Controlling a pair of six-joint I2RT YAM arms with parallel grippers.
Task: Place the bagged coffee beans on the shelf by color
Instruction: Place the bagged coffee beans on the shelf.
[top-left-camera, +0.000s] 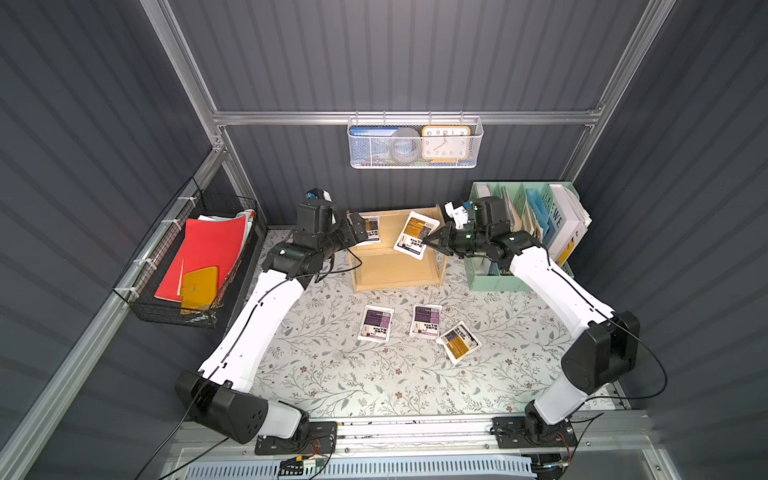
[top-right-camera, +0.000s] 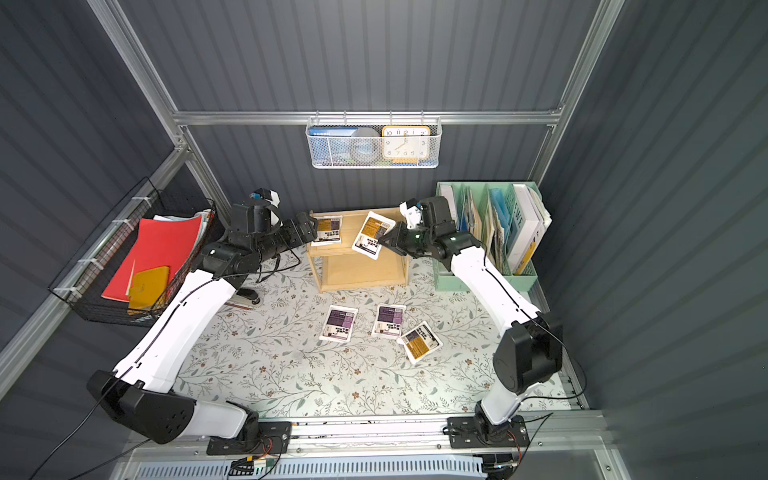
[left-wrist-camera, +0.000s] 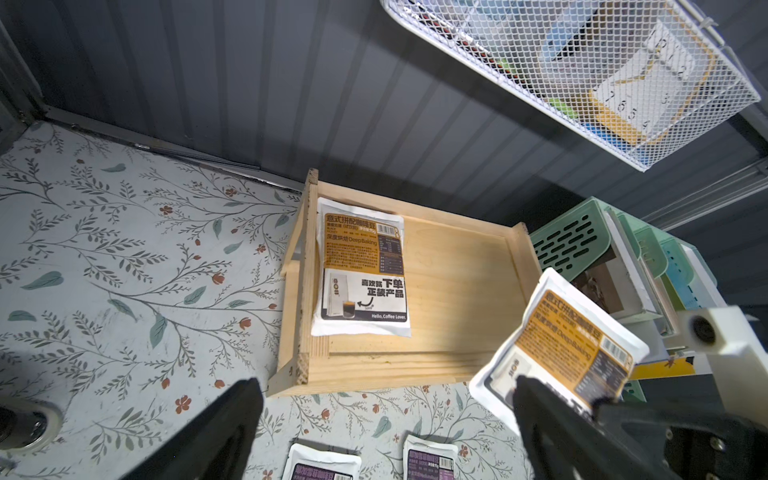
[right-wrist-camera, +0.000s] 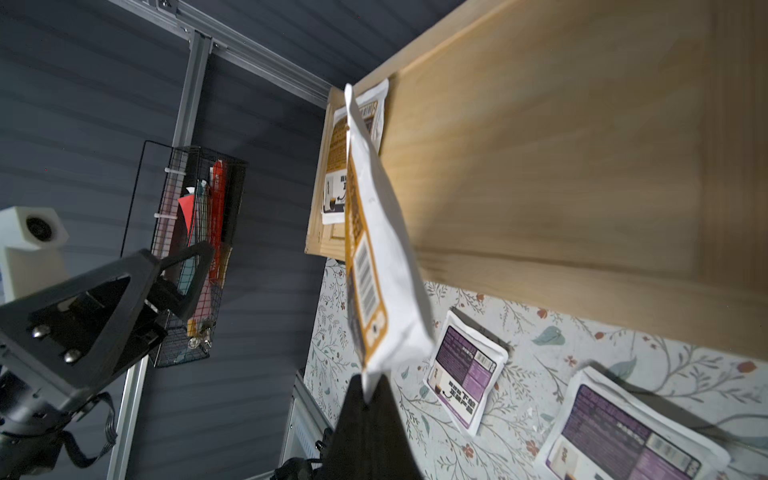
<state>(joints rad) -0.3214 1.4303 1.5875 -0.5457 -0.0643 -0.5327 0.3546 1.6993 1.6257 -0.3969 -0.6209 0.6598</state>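
Note:
The light wooden shelf (top-left-camera: 392, 270) (left-wrist-camera: 457, 291) stands against the back wall. One yellow-orange pouch of bagged coffee beans (top-left-camera: 372, 229) (left-wrist-camera: 361, 266) lies flat at the left end of its top tray. My right gripper (top-left-camera: 429, 243) (right-wrist-camera: 365, 395) is shut on the corner of a second yellow-orange pouch (top-left-camera: 415, 235) (right-wrist-camera: 374, 249), holding it tilted above the tray's middle. My left gripper (top-left-camera: 358, 227) (left-wrist-camera: 386, 419) is open and holds nothing, just off the shelf's left end. On the table in front lie two purple pouches (top-left-camera: 376, 323) (top-left-camera: 426, 321) and one yellow-orange pouch (top-left-camera: 458, 341).
A mint-green file organizer (top-left-camera: 519, 266) stands right of the shelf, close behind my right arm. A black wire basket (top-left-camera: 195, 257) with a red folder hangs on the left wall. A white mesh basket (top-left-camera: 415, 143) with a clock hangs above the shelf.

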